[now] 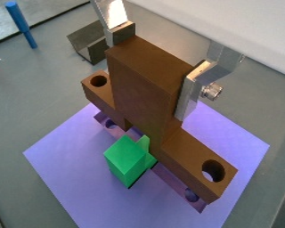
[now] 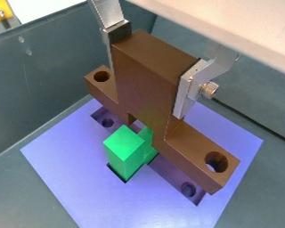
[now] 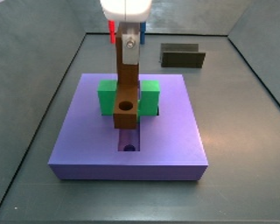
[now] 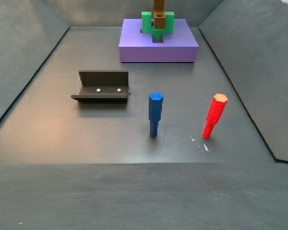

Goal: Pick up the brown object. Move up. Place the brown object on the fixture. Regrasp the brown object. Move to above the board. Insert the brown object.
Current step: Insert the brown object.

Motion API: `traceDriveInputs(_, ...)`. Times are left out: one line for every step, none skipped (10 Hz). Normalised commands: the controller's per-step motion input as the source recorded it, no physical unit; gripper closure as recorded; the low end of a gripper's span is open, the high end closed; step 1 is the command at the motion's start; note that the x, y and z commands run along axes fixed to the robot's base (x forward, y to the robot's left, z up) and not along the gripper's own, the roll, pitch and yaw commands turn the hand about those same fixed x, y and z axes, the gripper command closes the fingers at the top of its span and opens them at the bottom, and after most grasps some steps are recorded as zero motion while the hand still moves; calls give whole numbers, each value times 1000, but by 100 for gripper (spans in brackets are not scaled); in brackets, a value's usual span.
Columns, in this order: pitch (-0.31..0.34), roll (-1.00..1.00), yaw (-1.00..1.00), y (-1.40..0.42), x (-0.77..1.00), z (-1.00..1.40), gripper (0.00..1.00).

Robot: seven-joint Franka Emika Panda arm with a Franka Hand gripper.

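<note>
My gripper (image 1: 157,62) is shut on the brown object (image 1: 145,107), a T-shaped block, and holds its long bar upright from above. Both wrist views show the silver fingers (image 2: 192,85) pressed on its two sides. The cross bar with round holes hangs above the central slot of the purple board (image 1: 68,169), beside the green block (image 1: 129,158). In a side view the gripper (image 3: 129,39) holds the brown object (image 3: 127,87) over the board (image 3: 130,149), between the arms of the green block (image 3: 108,94). It does not sit in the slot. The fixture (image 3: 182,56) stands empty behind the board.
The board (image 4: 158,47) lies at the far end of the grey floor. The fixture (image 4: 101,87) stands mid-floor to the left. A blue peg (image 4: 157,112) and a red peg (image 4: 214,115) stand upright to its right. Grey walls enclose the floor.
</note>
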Motion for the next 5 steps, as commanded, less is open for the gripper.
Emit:
traceDriveInputs(-13,0,43,0,0,-126,100)
traceDriveInputs(0,31,3,0,-20,-80,100)
traceDriveInputs(-11,20,29,0,0,-103,100)
traceDriveInputs(-34,1,29,-49,0,-94,100)
traceDriveInputs(-66,24,111,-183,0,-149,100)
